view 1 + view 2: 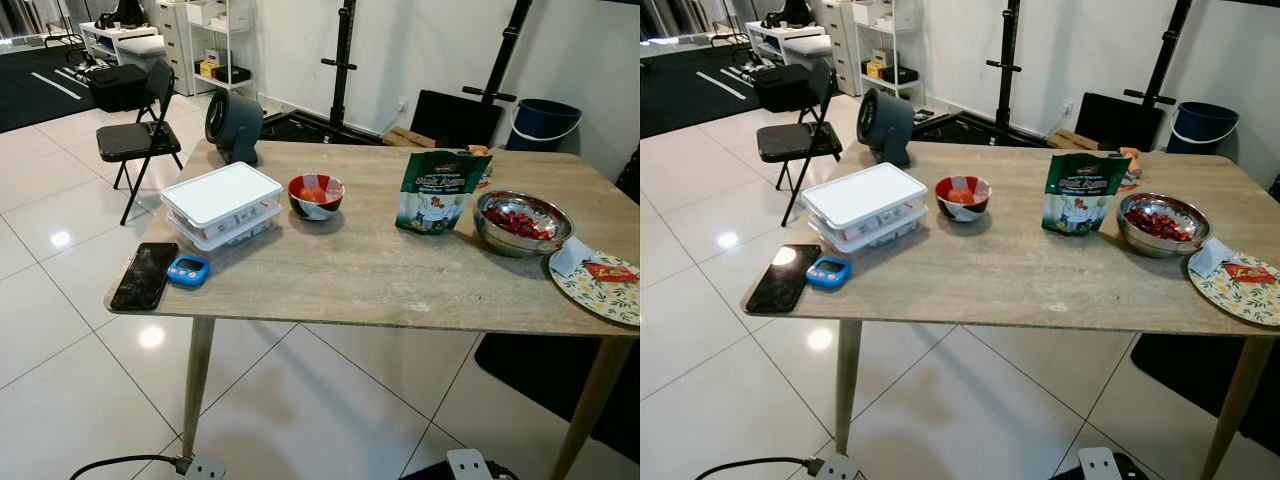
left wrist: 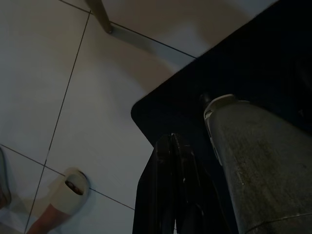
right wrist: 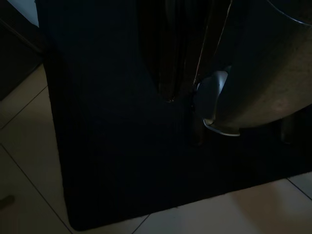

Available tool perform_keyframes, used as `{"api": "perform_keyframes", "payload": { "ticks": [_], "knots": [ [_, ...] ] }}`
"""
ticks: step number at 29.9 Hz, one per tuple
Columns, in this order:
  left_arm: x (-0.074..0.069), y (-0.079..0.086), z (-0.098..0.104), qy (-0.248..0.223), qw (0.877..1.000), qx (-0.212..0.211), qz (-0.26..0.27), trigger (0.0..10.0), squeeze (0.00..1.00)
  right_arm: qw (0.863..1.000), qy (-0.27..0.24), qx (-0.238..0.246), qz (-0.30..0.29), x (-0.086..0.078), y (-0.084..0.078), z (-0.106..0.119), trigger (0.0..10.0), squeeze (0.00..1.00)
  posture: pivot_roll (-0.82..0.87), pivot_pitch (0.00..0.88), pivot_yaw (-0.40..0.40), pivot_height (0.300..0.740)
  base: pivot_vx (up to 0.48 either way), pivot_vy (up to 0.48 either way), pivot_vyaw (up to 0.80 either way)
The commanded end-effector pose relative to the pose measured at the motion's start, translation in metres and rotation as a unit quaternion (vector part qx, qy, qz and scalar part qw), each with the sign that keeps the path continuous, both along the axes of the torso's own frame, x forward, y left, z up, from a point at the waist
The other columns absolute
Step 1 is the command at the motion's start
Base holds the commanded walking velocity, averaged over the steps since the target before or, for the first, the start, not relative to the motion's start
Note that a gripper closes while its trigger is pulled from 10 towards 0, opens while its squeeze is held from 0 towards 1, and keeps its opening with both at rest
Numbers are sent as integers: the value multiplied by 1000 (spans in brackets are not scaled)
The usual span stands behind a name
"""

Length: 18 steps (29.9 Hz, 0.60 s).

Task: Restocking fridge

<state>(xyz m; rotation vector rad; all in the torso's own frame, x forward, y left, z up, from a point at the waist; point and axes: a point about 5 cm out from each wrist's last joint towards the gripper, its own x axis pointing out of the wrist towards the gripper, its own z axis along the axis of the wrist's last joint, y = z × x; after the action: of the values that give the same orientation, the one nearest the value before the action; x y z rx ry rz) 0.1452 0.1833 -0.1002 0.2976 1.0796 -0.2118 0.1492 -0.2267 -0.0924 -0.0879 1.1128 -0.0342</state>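
Both arms hanging idle: left gripper (image 2: pixel 171 146) fingers pressing together over dark mat (image 2: pixel 253 58); right gripper (image 3: pixel 170 92) too dark, cannot tell. Table (image 1: pixel 350 270) sitting ahead.

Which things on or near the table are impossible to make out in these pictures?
- Plate: cut off by the right edge in the eye views.
- White box: lid hides its contents.
- Green bag: print too small to read.
- Timer: display too small to read.
- Right gripper: wrist view too dark to judge the jaws.
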Motion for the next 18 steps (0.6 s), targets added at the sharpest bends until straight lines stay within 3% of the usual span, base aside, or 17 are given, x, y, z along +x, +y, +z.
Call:
{"api": "perform_keyframes", "payload": {
  "ticks": [1, 16, 18],
  "knots": [
    [-12, -7, -5, 25, 1000, -2, -14, 10000, 0, 1000, -4, -4, 5, 2, -2, 1, 10000, 0, -19, 0, -38, 740, 0, 0, 0],
    [3, -17, -1, 10, 999, -6, -33, 10000, 0, 1000, -17, 6, 6, 8, 2, 3, 10000, 0, -14, 0, -34, 740, 0, 0, 0],
    [0, -17, -2, 12, 999, -6, -34, 10000, 0, 997, -49, 56, -27, 15, 6, 6, 10000, 0, -20, 0, -36, 740, 0, 0, 0]
  ]
}}
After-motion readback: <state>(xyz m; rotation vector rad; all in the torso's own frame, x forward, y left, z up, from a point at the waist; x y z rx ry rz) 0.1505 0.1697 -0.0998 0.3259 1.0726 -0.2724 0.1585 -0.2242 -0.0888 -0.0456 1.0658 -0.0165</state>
